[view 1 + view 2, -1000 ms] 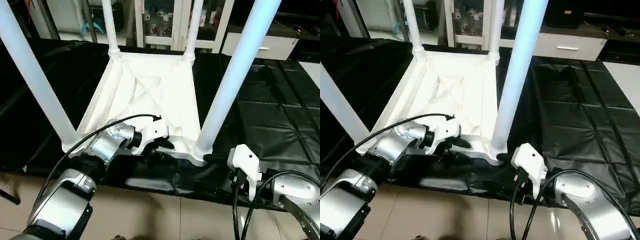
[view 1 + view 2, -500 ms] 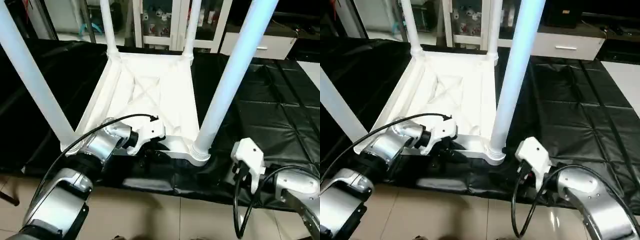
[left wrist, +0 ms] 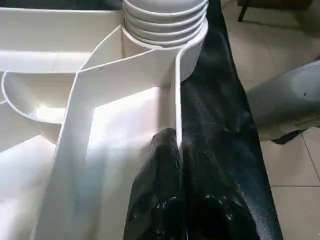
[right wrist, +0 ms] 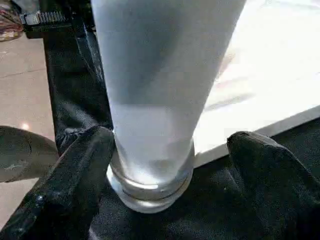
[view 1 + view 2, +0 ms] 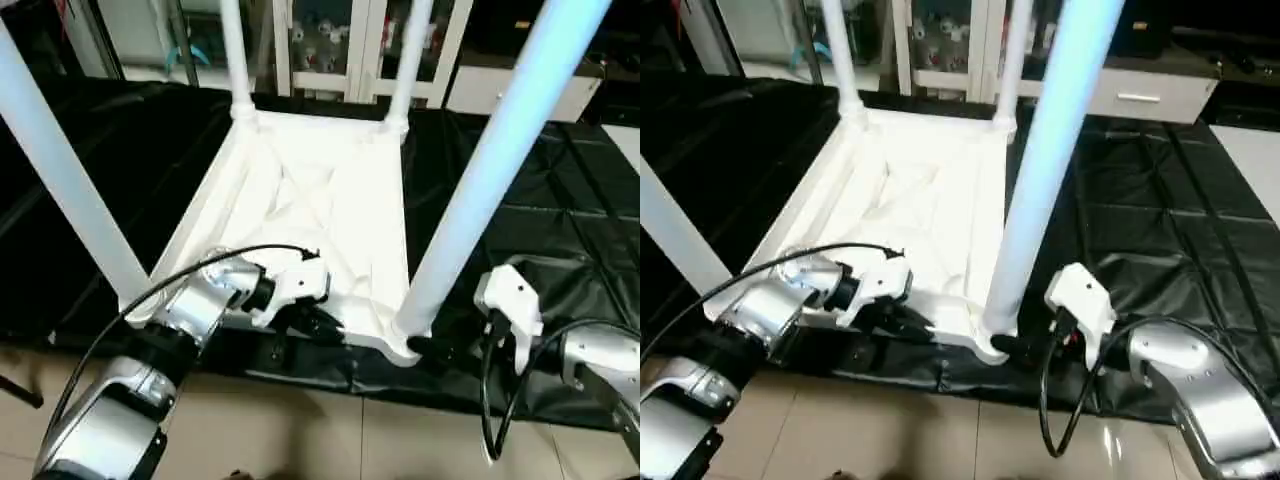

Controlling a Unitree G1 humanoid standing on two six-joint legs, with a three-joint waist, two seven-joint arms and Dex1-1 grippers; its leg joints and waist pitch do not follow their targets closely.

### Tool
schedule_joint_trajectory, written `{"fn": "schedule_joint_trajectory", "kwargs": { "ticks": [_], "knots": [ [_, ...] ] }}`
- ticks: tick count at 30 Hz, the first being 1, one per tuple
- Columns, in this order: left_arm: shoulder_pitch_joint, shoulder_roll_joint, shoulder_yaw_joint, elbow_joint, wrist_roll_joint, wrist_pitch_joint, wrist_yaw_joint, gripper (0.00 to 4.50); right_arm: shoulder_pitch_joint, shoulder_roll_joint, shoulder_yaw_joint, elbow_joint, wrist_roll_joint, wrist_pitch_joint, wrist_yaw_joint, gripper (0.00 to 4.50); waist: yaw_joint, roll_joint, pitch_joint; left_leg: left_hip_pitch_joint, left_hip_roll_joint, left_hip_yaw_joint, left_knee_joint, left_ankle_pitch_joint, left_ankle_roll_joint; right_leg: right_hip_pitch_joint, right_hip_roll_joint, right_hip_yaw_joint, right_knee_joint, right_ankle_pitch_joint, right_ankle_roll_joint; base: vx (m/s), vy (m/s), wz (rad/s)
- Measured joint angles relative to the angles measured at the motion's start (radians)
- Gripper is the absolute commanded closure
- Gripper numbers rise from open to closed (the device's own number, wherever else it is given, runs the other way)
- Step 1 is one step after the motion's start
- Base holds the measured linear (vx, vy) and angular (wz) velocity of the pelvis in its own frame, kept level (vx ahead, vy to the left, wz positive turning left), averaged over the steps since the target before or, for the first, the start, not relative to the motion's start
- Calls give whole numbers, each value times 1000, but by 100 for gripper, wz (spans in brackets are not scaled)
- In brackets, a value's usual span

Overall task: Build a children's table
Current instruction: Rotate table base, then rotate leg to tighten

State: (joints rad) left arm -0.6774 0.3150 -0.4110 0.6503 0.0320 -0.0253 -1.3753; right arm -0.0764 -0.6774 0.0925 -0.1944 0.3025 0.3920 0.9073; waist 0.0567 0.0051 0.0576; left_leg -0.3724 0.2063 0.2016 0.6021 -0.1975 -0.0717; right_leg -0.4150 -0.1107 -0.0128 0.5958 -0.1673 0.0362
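Table top (image 5: 320, 210), ribbed white plastic: left tool (image 3: 177, 150) pinches its rim; right tool (image 4: 165, 165) wide.

L gripper (image 3: 179, 150) pinched shut on the table top's raised rim (image 3: 177, 95), one black finger each side. Ribbed leg base (image 3: 165, 20) sits in corner socket just beyond. Black mat (image 3: 220, 130) under rim; tile floor (image 3: 285, 165) past it.

Finding no readable text, label, brand, number or sign anywhere; showing no lettering at all.
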Motion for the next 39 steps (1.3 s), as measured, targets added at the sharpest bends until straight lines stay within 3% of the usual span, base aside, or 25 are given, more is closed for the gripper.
{"fn": "schedule_joint_trajectory", "kwargs": {
  "ticks": [9,14,16,26,35,39],
  "knots": [
    [0,-1,1,0,3,-14,-4,448,-44,0,71,79,-43,-48,43,46,2,0,0,-1,0,0,0,0,0,0,0,0,0,0,0,0,0,0],
    [0,0,2,0,4,-16,-4,448,-69,21,80,121,-58,-58,60,46,0,0,0,-1,0,0,0,0,0,-1,0,0,0,0,0,0,0,0],
    [0,0,2,0,4,-16,-4,450,-72,26,82,125,-57,-58,63,83,1,0,0,-1,0,0,0,0,0,-1,0,0,0,0,0,0,0,0],
    [0,1,2,1,4,-17,-4,450,-73,28,91,129,-56,-73,89,166,0,0,0,-1,0,0,0,0,0,-1,0,0,0,0,0,0,0,0],
    [0,4,5,2,3,-16,-6,450,-73,42,86,141,-56,-82,90,180,-2,0,0,0,0,0,0,0,0,-1,0,0,0,0,0,0,0,0],
    [-9,-5,24,33,10,-5,45,450,-86,99,76,197,-70,-108,18,180,-13,-1,0,1,0,0,0,0,0,0,0,0,0,2,-4,0,0,0]
  ]
}}
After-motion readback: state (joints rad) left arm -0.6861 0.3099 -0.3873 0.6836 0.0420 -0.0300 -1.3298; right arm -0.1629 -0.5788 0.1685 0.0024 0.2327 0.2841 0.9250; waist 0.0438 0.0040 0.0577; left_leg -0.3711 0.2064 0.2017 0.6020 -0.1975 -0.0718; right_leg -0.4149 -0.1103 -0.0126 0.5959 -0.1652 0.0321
